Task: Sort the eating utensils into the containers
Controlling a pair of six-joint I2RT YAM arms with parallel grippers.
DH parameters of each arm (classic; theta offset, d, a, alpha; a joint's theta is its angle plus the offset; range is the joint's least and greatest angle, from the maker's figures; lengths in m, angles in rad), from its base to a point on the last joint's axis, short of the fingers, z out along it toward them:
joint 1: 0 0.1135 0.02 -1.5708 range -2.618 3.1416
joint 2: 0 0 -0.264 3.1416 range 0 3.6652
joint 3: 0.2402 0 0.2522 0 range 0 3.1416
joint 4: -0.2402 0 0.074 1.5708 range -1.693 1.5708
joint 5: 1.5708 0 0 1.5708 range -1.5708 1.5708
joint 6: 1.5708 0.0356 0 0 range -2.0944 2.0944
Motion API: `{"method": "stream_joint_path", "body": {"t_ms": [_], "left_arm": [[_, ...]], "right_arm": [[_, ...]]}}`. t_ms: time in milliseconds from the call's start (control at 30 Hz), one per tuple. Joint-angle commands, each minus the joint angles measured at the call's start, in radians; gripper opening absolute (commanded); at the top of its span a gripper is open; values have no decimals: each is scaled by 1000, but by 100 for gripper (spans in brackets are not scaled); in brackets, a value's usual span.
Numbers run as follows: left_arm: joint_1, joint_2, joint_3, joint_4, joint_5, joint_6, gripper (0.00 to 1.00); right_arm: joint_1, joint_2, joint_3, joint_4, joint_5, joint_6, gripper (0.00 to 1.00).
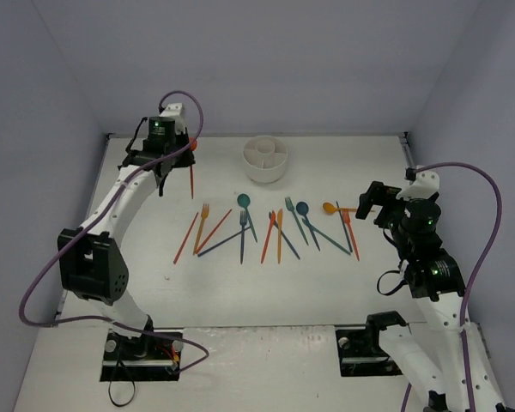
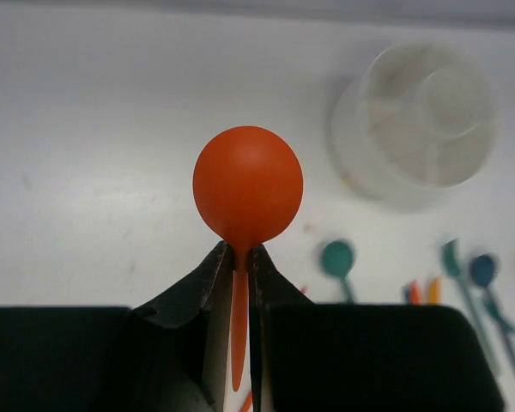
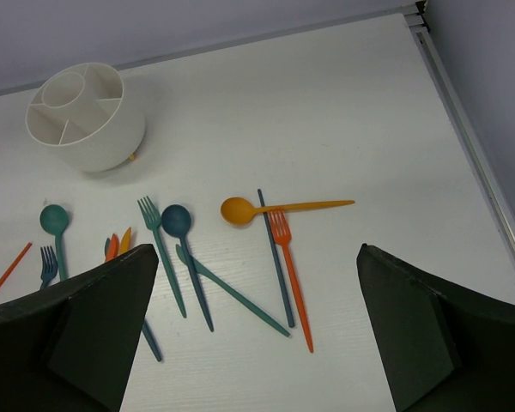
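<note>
Hanging up in the air is a red-orange spoon. The left gripper is pinching it tight by its thin handle, just under the round bowl. The bowl is sticking out past the fingertips, and the handle is running back between the two black fingers. From above, the spoon is sitting over the far left part of the table.

The white cup is standing at the far middle of the table, off to the right of the held spoon and well apart from it. Thin walls are splitting its inside into parts.

The other spoons, forks and knives are lying flat in a loose row in front of the cup, between the two arms. Many are crossing over each other.

The right gripper is hovering over the right end of that row with its fingers spread wide apart. Below it, an orange spoon is lying sideways, its handle pointing right. An orange fork is lying just beside its bowl. A dark blue spoon and a teal fork are lying close together to the left.
</note>
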Motion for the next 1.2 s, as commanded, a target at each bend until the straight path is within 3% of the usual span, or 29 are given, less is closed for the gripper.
{"method": "stream_joint_path", "body": {"t_ms": [0, 200, 333, 533, 733, 1167], "left_arm": [[-66, -43, 18, 402, 19, -186, 0], [-143, 79, 171, 519, 17, -219, 0], [-184, 147, 195, 648, -59, -241, 0], [-219, 255, 254, 686, -151, -255, 0], [-233, 318, 225, 808, -221, -281, 0], [-236, 421, 225, 850, -254, -287, 0]], "right_arm": [[29, -1, 6, 49, 6, 8, 100], [56, -8, 9, 51, 15, -2, 100], [70, -15, 5, 49, 30, -9, 100], [80, -26, 3, 49, 45, -16, 100], [82, -27, 0, 49, 32, -8, 100], [80, -59, -11, 43, 4, -15, 100]]}}
